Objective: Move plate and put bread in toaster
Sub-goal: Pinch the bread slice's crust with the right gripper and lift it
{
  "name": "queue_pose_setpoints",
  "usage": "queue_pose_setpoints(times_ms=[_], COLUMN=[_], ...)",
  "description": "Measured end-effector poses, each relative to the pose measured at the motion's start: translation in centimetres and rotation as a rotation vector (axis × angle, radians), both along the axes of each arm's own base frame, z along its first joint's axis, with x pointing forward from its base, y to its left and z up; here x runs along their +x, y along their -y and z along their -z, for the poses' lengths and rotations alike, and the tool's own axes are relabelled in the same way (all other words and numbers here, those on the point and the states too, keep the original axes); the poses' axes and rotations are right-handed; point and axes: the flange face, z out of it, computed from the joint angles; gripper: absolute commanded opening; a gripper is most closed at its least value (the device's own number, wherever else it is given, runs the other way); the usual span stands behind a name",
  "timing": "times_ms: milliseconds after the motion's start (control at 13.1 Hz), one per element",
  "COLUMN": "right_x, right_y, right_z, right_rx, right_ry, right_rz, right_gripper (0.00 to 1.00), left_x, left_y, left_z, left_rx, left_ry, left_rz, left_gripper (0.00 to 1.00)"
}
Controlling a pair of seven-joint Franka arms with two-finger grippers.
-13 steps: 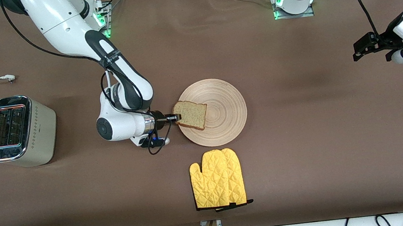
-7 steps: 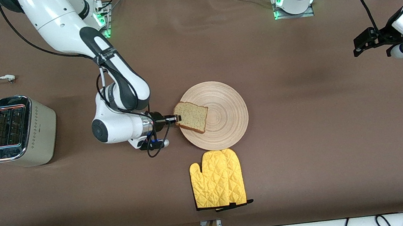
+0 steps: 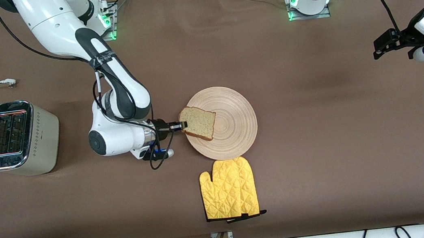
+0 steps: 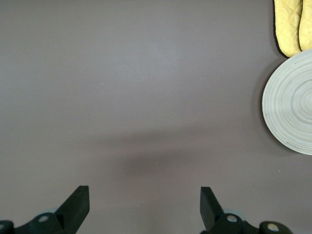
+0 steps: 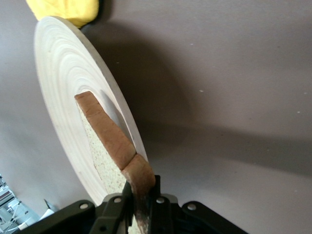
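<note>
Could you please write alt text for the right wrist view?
The right gripper is shut on the crust edge of the bread, which is above the plate. A yellow oven mitt shows past the plate's rim, on the brown table.

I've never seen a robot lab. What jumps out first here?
The right tool pinches a slice of bread by its crust over the round wooden plate mid-table. A yellow oven mitt lies nearer the front camera, and the chrome-topped toaster waits toward the right arm's end.

even overhead light, soft shadows on table (image 3: 321, 141); glare on toaster (image 3: 9, 135) chrome; right wrist foreground blurred.
</note>
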Motion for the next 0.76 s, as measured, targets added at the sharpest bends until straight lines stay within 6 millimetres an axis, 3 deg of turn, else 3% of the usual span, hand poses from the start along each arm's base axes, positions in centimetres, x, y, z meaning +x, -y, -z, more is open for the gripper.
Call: queue_pose_setpoints(times_ms=[305,762], right_x=[-0.2,0.0], right_y=[0.8,0.9], right_z=[3.5,3.3], right_rx=[-0.094,-0.105], right_ry=[0.022,0.033], right_rz=[-0.049,-0.06], right_gripper=[0.0,0.0], left_x=[0.0,0.0], left_y=[-0.2,-0.2], left_z=[0.0,0.0], left_rx=[0.042,0.048], left_ry=[0.001,0.001], left_rz=[0.009,0.011], left_gripper=[1.0,1.0])
